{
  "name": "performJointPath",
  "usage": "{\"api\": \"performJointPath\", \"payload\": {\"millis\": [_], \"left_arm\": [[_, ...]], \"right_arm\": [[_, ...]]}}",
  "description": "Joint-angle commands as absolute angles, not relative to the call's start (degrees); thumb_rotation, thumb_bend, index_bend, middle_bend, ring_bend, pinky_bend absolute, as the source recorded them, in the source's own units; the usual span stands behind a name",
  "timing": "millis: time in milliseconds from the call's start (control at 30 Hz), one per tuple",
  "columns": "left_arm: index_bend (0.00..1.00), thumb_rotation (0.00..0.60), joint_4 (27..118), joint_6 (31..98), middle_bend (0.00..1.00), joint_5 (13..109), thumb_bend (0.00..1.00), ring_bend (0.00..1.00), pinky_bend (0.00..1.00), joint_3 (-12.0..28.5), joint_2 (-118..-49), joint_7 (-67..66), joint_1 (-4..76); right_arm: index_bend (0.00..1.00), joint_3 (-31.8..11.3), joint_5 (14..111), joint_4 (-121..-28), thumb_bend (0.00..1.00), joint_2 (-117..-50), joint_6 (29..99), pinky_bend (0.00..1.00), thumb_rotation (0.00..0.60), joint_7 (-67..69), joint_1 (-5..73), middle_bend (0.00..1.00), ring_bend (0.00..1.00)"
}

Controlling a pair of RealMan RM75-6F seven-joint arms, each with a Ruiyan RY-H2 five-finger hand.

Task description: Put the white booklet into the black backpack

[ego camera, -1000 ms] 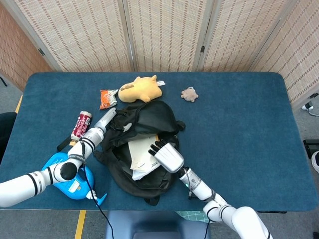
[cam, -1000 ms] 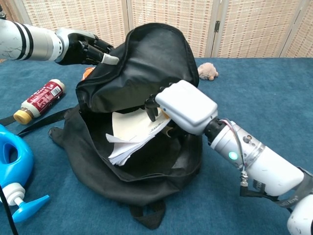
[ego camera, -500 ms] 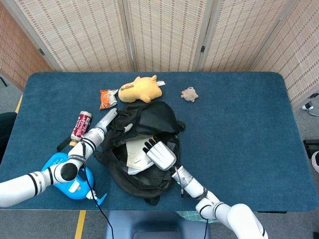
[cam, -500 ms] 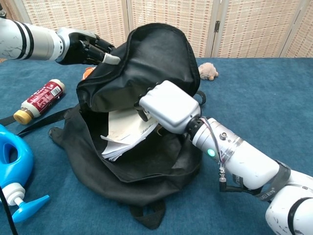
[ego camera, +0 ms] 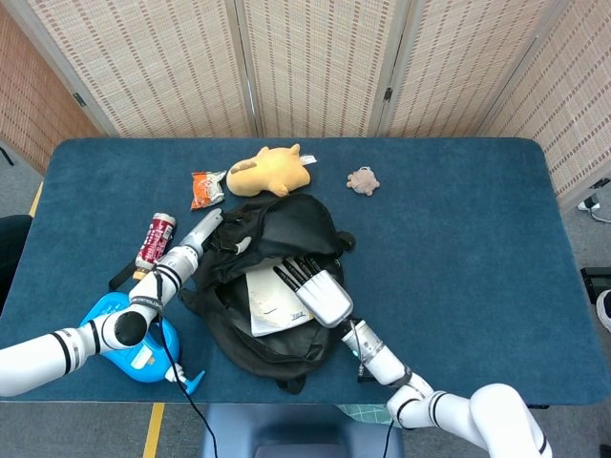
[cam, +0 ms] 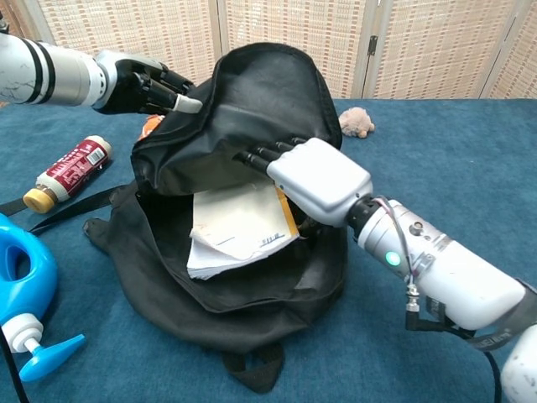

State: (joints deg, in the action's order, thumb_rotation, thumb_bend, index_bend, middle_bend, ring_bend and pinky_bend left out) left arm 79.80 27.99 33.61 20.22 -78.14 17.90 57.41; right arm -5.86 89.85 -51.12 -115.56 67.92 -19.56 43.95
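The black backpack (ego camera: 286, 229) (cam: 252, 101) lies open in the middle of the table. My left hand (ego camera: 203, 232) (cam: 141, 80) grips the edge of its top flap and holds it raised. The white booklet (ego camera: 270, 301) (cam: 239, 227) lies flat inside the opening, partly under the flap. Just above the booklet's upper edge is my right hand (ego camera: 320, 291) (cam: 315, 180), its fingers (cam: 260, 154) stretched out straight under the flap and holding nothing.
A red bottle (ego camera: 156, 240) (cam: 67, 172) and a blue spray jug (ego camera: 143, 343) (cam: 21, 285) lie left of the backpack. Behind it are a yellow plush (ego camera: 272, 170), a snack packet (ego camera: 205, 188) and a small brown plush (ego camera: 363, 180) (cam: 357, 122).
My right hand has let go of the booklet, straightened its fingers and drawn back slightly. The booklet has settled flat in the backpack's opening. My left hand still holds the flap.
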Motion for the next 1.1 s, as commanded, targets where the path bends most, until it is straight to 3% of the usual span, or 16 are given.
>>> {"api": "performJointPath", "payload": {"millis": [33, 233, 467, 667, 900, 1100], "left_arm": [[0.56, 0.6, 79.8, 27.93, 0.29, 33.51, 0.56, 0.22, 0.0, 20.03, -78.11, 17.84, 57.49], [0.53, 0.6, 80.24, 27.9, 0.28, 33.91, 0.56, 0.21, 0.0, 19.46, -77.94, 17.61, 57.36], [0.31, 0.6, 82.68, 28.36, 0.25, 36.88, 0.55, 0.2, 0.0, 18.31, -77.16, 16.58, 56.45], [0.25, 0.6, 86.14, 30.11, 0.22, 41.3, 0.44, 0.17, 0.0, 17.83, -75.5, 16.04, 54.44], [0.25, 0.6, 90.88, 39.25, 0.22, 48.55, 0.42, 0.17, 0.0, 16.21, -73.23, 14.06, 49.15], [0.27, 0.6, 93.06, 50.85, 0.22, 54.72, 0.42, 0.17, 0.0, 13.02, -72.64, 9.7, 43.41]], "right_arm": [[0.07, -5.61, 88.02, -59.94, 0.16, -109.51, 66.4, 0.2, 0.6, -22.54, 41.73, 0.1, 0.12], [0.07, -2.88, 88.37, -70.73, 0.15, -100.43, 66.73, 0.2, 0.6, -25.86, 38.77, 0.11, 0.13], [0.07, 2.2, 90.45, -80.83, 0.15, -89.9, 71.88, 0.18, 0.6, -28.1, 32.56, 0.12, 0.15], [0.07, 5.72, 94.2, -84.75, 0.15, -83.52, 77.69, 0.18, 0.6, -26.81, 27.83, 0.15, 0.16], [0.11, 7.13, 96.18, -83.88, 0.15, -79.02, 83.76, 0.18, 0.6, -21.95, 22.91, 0.18, 0.19], [0.11, 4.88, 91.37, -83.58, 0.15, -75.5, 83.99, 0.17, 0.6, -13.62, 20.5, 0.19, 0.2]]}}
